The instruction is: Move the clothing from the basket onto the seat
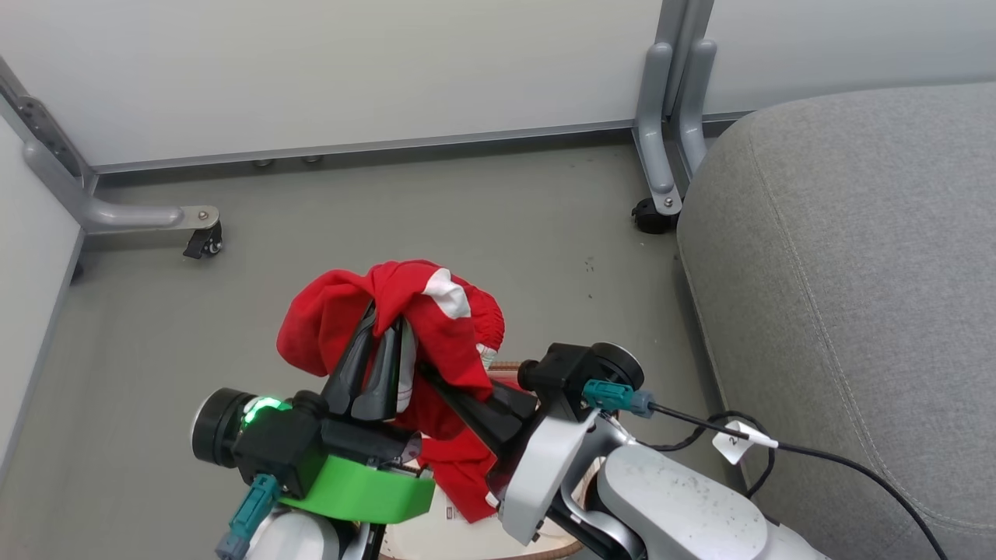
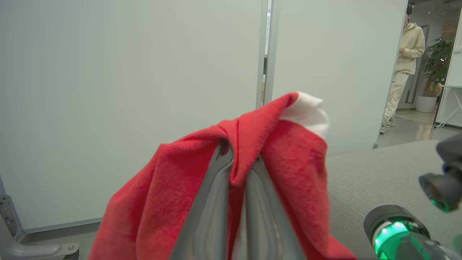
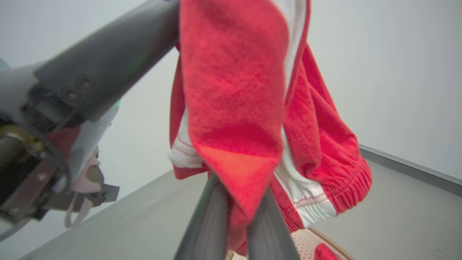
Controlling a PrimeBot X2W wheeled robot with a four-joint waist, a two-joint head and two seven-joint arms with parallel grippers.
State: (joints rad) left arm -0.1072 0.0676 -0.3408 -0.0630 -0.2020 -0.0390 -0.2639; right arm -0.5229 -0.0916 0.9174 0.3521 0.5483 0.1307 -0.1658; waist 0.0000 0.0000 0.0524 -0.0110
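cable tag (image 1: 738, 442), marking unreadable

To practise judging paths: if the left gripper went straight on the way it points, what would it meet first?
Past the clothing pinched in the left gripper, probably the white partition panel; depth is unclear.

This looks like an office or lab test corner: white partition panels (image 1: 350, 70) on metal feet with castors (image 1: 204, 241) stand across the upper frame, over a plain grey floor (image 1: 467, 233). At upper right of the left wrist view, a person (image 2: 404, 68) stands near a potted plant (image 2: 435, 65).
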